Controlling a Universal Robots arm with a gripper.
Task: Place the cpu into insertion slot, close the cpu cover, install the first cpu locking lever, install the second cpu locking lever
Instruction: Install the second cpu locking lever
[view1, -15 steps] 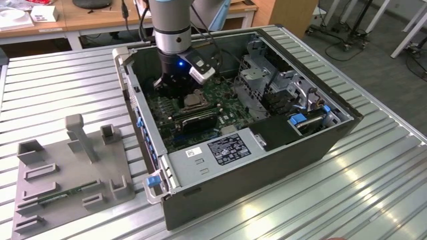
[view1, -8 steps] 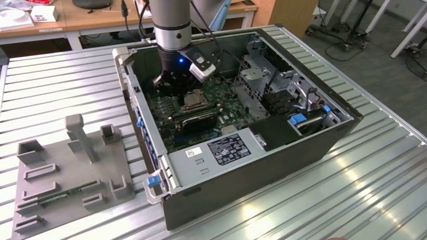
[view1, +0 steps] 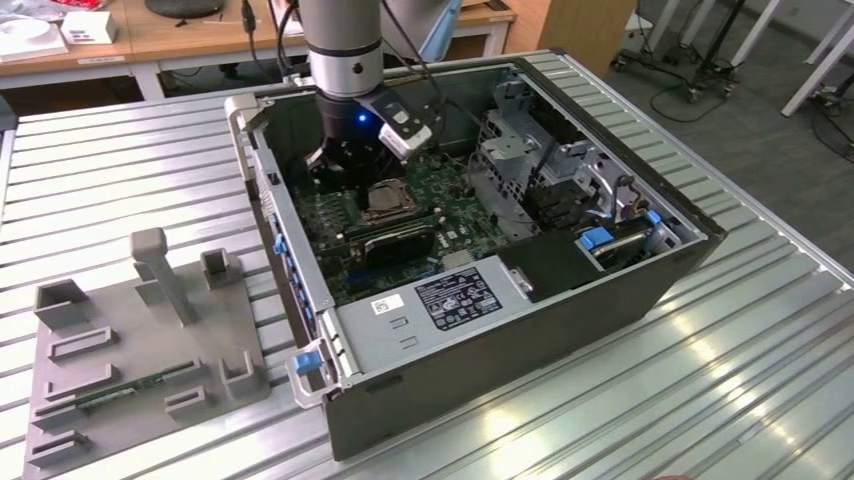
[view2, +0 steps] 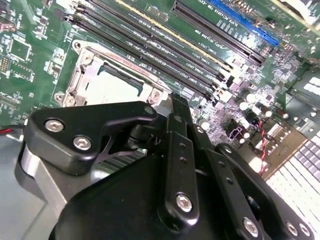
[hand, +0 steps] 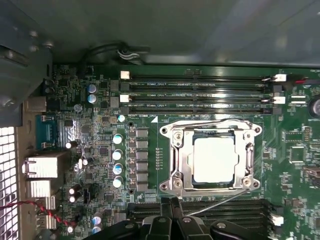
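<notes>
The pale cpu (hand: 214, 159) lies flat in the insertion slot (hand: 168, 184) on the green board. The silvery cpu cover (hand: 177, 155) is down around it, and the chip shows through its window. One thin wire lever (hand: 220, 202) slants out from the socket's corner toward my gripper (hand: 170, 201). Another wire lever (hand: 205, 124) curves along the opposite side. The black fingers look shut, tips together just beside the socket. In the second wrist view the gripper (view2: 173, 103) sits next to the cpu (view2: 112, 87). In the exterior view the gripper (view1: 347, 168) is inside the case, close to the socket (view1: 388, 200).
The open computer case (view1: 534, 300) stands on a ribbed metal table (view1: 694, 380). Memory slots (hand: 200, 92) run beside the socket, and a long black finned block (view1: 390, 246) lies on its other side. A grey fixture (view1: 134, 340) holding a memory stick (view1: 127, 393) sits at the exterior view's left.
</notes>
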